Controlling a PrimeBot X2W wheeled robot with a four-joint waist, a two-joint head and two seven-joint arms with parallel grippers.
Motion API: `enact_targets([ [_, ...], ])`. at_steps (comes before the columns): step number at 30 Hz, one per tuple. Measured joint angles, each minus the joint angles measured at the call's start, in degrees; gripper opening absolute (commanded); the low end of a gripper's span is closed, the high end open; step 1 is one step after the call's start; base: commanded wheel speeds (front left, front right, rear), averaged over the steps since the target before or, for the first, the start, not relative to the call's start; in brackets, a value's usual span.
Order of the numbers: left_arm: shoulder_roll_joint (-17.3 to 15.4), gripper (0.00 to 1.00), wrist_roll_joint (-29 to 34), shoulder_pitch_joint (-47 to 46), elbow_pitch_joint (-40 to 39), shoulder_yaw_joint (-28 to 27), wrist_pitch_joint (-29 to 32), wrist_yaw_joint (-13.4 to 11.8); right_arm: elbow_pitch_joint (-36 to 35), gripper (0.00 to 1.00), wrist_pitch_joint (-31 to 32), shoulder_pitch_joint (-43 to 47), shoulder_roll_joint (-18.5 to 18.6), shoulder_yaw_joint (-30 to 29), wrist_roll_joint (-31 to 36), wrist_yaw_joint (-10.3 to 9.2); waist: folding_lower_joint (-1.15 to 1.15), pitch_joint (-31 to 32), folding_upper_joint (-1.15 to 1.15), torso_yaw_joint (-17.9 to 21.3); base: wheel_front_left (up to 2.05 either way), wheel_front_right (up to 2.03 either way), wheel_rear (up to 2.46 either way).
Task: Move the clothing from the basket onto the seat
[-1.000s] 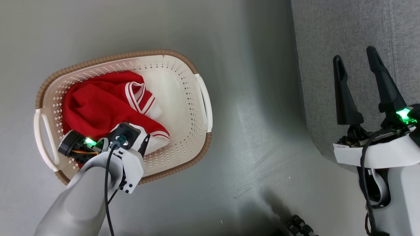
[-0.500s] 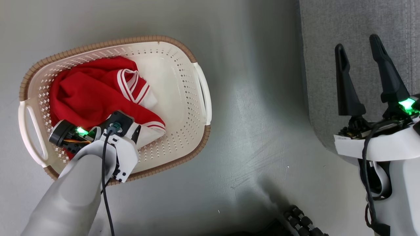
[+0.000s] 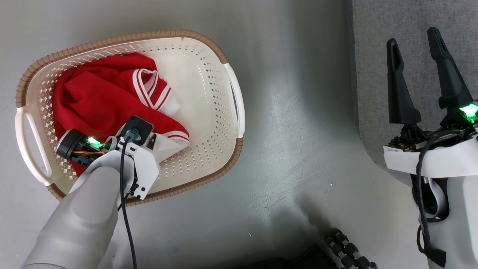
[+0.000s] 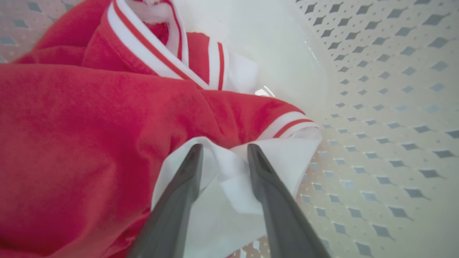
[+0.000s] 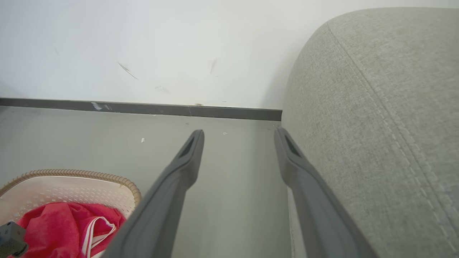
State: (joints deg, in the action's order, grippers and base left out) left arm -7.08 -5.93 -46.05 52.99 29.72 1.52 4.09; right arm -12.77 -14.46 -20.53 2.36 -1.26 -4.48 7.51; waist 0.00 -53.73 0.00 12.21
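Because the left wrist and its pale forearm (image 3: 89,209) cover the fingers from above, we judge the left gripper (image 4: 224,148) from its own camera: the two dark fingers stand a little apart with a ridge of white lining bunched between them, and we cannot tell whether they already pinch it or merely straddle it. The clothing (image 3: 97,101) lies inside the basket (image 3: 209,48), toward its 9 o'clock end, heaped and folded, so we cannot count the pieces. Red cloth, white stripes on the trim and white lining are what we make out; the forearm hides the heap's 6 o'clock edge. The basket sits on the grey floor (image 3: 298,130) at 10 o'clock in the head view, well apart from the sofa (image 3: 373,56), which is cut off by the frame at 2 o'clock. The right gripper (image 3: 412,36) hangs at 3 o'clock over the sofa's edge, fingers spread wide with nothing between them. A black ribbed object (image 3: 345,248) at 5 o'clock is cut off by the bottom edge, and we cannot say what it is
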Motion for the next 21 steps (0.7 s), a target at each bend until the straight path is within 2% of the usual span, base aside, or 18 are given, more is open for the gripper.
enact_targets([
  [1, 0.0, 0.20, 0.0, -0.2, 0.3, 0.0, 0.0, 0.0, 0.0, 1.00, 0.0, -0.1, 0.0, 0.0, 0.0, 0.00, 0.00, 0.0, 0.00, -0.1, 0.00, 0.00, 0.00],
  [2, 0.0, 0.00, 0.0, -0.3, 0.5, 0.0, 0.0, 0.0, 0.1, 1.00, 0.0, -0.3, 0.0, 0.1, 0.0, 0.00, 0.00, 0.0, 0.00, -0.2, 0.00, 0.00, 0.00],
  [11, 0.8, 0.00, 0.0, -0.7, 1.0, -0.4, -2.4, -0.3, 0.3, 1.00, 0.0, -2.3, 0.0, -0.3, 0.0, 0.00, 0.00, 0.8, 0.00, -0.8, 0.00, 0.00, 0.00],
  [21, 2.4, 0.00, -1.7, -1.4, -0.3, -2.2, -9.0, -0.8, 2.1, 1.00, -0.2, -3.7, 0.0, -3.4, 0.9, 0.00, 0.00, 2.9, 0.00, -2.2, 0.00, 0.00, 0.00],
])
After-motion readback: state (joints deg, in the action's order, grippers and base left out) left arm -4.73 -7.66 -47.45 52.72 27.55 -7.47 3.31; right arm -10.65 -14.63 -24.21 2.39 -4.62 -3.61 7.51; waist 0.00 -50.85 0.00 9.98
